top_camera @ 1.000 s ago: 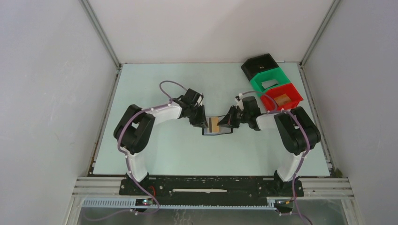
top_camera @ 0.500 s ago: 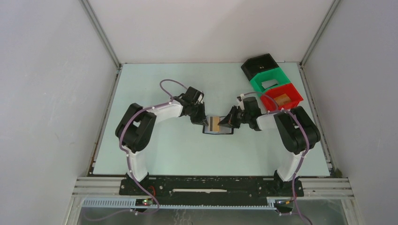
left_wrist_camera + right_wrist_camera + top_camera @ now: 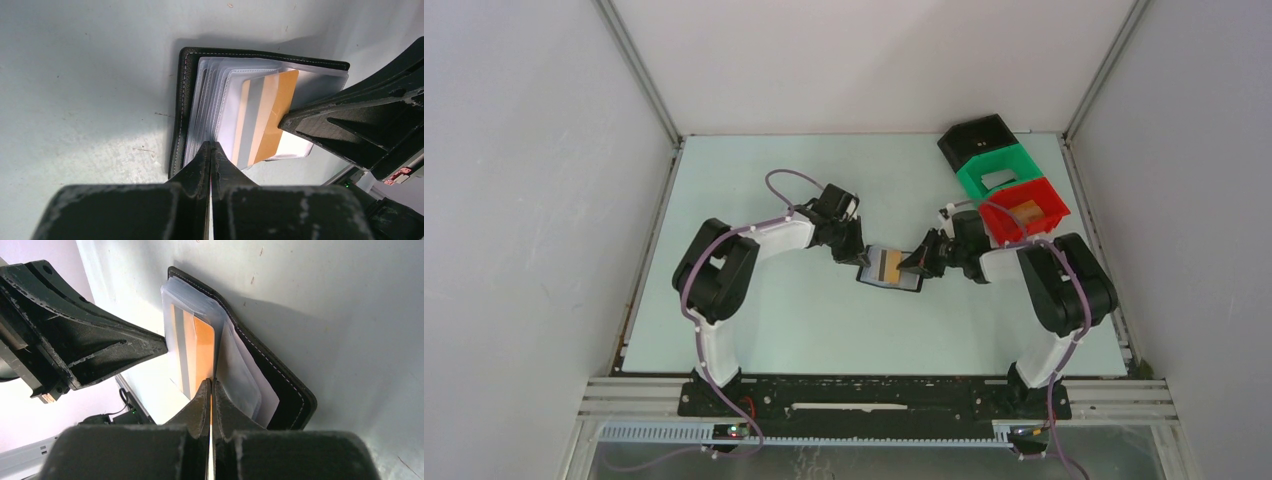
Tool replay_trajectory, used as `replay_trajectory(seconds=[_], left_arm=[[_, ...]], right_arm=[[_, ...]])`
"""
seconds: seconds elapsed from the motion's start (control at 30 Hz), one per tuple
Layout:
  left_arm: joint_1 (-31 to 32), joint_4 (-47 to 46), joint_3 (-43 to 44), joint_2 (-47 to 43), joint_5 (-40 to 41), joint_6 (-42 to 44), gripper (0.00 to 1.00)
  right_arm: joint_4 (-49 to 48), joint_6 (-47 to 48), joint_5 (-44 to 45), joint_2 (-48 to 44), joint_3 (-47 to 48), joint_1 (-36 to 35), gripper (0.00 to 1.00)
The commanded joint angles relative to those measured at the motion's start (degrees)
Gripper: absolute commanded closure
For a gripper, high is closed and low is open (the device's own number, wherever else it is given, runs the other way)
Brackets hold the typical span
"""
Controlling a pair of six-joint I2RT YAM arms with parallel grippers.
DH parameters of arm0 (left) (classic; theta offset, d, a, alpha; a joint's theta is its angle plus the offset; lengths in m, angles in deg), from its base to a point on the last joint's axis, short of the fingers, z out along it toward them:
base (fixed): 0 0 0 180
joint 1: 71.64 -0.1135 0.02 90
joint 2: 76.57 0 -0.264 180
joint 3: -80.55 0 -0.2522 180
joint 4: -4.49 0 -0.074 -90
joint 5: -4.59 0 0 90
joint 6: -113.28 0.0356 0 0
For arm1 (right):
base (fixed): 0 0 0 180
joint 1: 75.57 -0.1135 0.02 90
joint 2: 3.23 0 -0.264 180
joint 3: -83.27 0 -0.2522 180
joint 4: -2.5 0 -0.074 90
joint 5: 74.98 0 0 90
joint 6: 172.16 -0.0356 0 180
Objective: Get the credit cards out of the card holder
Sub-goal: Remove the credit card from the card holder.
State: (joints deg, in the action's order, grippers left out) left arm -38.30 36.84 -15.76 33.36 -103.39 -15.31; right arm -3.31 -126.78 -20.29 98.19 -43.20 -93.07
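Between the two arms on the table (image 3: 774, 320), the card holder (image 3: 892, 270) lies open with the credit cards (image 3: 254, 125) tucked in floppy clear sleeves (image 3: 220, 100), and the left gripper (image 3: 210, 147) and right gripper (image 3: 210, 385) have their jaws pressed together at the sleeve edges; these light, stiff, slick cards probably need pinching by an exposed edge.

My right gripper (image 3: 211, 386) fills the bottom centre of the frame, jaws pressed flat together, with a thin orange line between them. Its tips meet at the lower edge of an orange piece (image 3: 202, 355) with a grey stripe, which sits inside clear sleeves (image 3: 240, 375). I can't tell whether the tips pinch that piece or only a sleeve. The card holder (image 3: 295, 407) lies open on the pale table (image 3: 350, 315), running from upper left to lower right. From the left of the frame the left gripper (image 3: 157, 346) reaches in, its tip against the sleeves' edge.
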Motion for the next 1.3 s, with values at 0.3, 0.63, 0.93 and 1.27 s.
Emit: replay_trajectory(seconds=[0.3, 0.63, 0.93, 1.27], left_arm=[[-0.03, 0.66, -0.06, 2.54, 1.85, 0.33, 1.0], [-0.05, 0.66, -0.23, 2.37, 1.45, 0.71, 1.0], [-0.06, 0.4, -0.68, 1.87, 1.68, 0.58, 1.0], [-0.26, 0.31, -1.55, 0.93, 2.07, 0.62, 1.0]], right_arm=[[-6.83, -3.12, -2.61, -0.71, -2.92, 0.71, 0.68], [-10.04, -5.01, -2.51, 1.87, -3.05, 0.27, 0.61], [-4.93, -2.88, -0.35, -1.97, -3.75, 0.59, 1.0], [15.06, 4.63, 8.66, -16.62, -3.99, 3.31, 1.0]])
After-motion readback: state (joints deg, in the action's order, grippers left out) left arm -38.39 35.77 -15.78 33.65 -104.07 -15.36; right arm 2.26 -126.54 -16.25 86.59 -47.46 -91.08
